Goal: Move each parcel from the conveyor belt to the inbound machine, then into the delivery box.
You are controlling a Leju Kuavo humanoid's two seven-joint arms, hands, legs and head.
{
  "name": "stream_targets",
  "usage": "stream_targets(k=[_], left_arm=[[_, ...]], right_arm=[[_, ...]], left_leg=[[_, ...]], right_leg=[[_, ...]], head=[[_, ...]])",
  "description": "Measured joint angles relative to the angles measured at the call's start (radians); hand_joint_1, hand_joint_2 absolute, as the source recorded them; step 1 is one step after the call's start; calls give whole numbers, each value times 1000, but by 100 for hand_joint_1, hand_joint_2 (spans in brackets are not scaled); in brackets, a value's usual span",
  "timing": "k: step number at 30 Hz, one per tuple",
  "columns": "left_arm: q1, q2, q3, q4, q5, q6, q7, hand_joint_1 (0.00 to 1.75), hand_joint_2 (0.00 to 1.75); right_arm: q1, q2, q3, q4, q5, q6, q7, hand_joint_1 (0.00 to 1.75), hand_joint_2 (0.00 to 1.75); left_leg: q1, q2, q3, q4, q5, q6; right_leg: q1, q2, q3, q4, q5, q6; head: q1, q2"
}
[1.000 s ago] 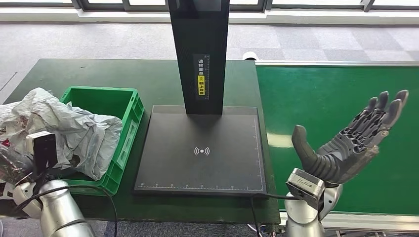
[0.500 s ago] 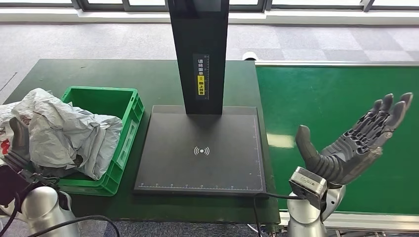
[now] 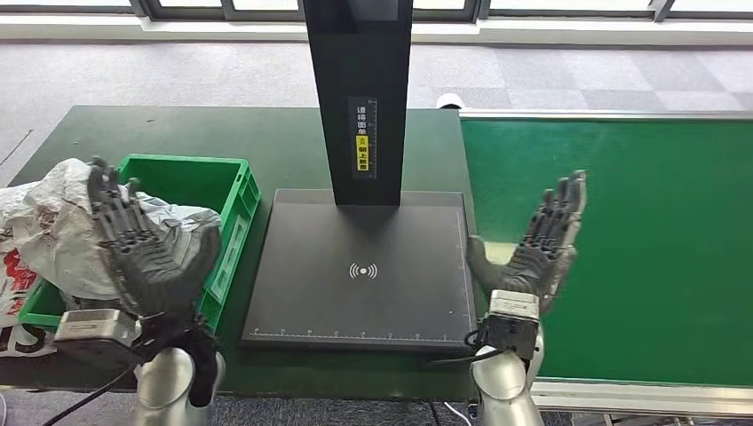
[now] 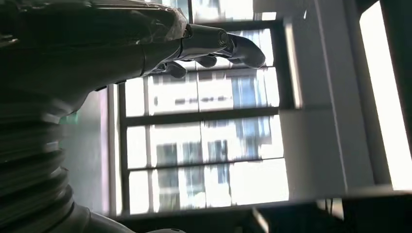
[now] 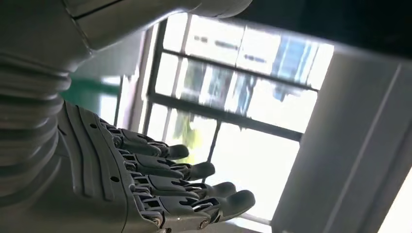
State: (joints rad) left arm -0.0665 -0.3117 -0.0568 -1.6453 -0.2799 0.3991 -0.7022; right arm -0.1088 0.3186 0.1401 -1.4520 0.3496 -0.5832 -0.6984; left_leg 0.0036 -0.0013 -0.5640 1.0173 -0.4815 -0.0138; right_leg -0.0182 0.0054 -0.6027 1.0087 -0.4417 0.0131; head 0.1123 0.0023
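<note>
My left hand (image 3: 146, 257) has risen off the parcel (image 3: 62, 235), lower left; both it and the right hand (image 3: 537, 244) are spread, holding nothing. Soft, light bag: I'd grab bunched folds.

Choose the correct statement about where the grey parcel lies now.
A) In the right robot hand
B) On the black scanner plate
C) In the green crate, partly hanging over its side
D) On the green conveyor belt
C: the crumpled grey parcel sits in the green crate, spilling over its side, behind the raised empty left robot hand.
</note>
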Motion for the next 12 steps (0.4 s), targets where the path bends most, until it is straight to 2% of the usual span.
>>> stream_targets(k=[3, 5, 12], left_arm=[[2, 0, -88, 107, 58, -141, 1, 0, 175], [4, 0, -129, 161, 92, -186, 1, 0, 175], [5, 0, -175, 248, 108, -202, 1, 0, 175]], right_arm=[[10, -18, 113, 59, -95, 78, 0, 0, 175], [20, -28, 173, 77, -139, 104, 0, 0, 175], [26, -52, 260, 107, -159, 114, 0, 0, 175]], left_leg=[[0, 0, 0, 0, 0, 0], [0, 0, 0, 0, 0, 0], [0, 0, -1, 0, -1, 0]], right_leg=[[0, 0, 0, 0, 0, 0], [0, 0, -1, 0, 0, 0], [0, 0, -1, 0, -1, -1]], head=[[0, 0], [0, 0], [0, 0]])
